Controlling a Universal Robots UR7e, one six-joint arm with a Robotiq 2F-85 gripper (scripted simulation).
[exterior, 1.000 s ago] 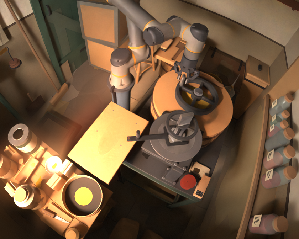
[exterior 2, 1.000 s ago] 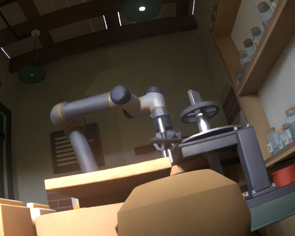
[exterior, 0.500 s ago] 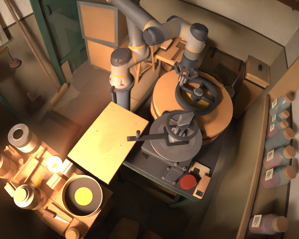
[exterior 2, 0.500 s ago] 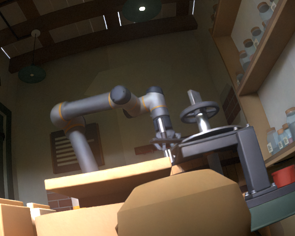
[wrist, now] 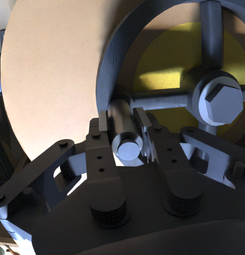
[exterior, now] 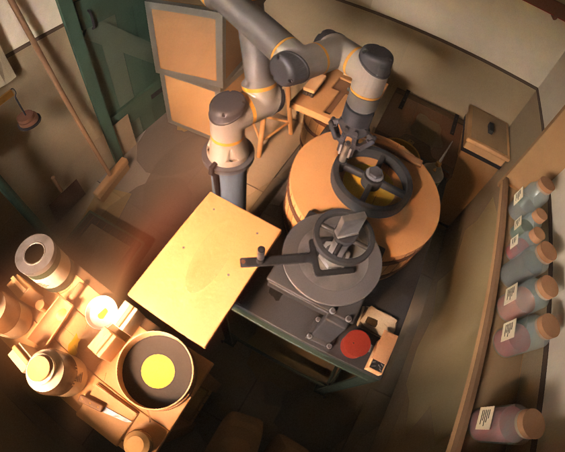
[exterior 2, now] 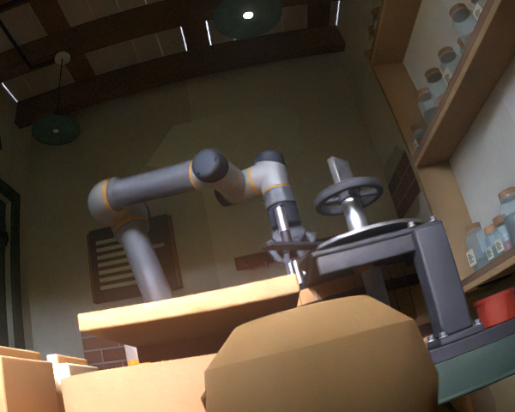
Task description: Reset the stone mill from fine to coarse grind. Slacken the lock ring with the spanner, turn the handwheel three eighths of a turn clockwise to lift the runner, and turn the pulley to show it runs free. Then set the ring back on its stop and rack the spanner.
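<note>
On top of the round wooden mill tub sits a large dark spoked wheel, the pulley [exterior: 371, 175], with a hex bolt at its hub [wrist: 220, 101]. The upright grip peg [wrist: 124, 128] on the pulley's rim is clamped in my closed gripper [exterior: 346, 152], at the rim's far-left side. In front, a smaller handwheel [exterior: 345, 237] stands over the grey lock ring plate [exterior: 332, 266]. The spanner [exterior: 287, 260] lies across the ring, and its handle with a short peg reaches left over the wooden board.
A lit tub with a yellow centre [exterior: 157, 369] stands bottom left among jars. A tan board [exterior: 204, 266] lies left of the mill. A red cup [exterior: 356, 344] sits on the bench beside the machine's foot. Jars [exterior: 526, 292] line the right shelf.
</note>
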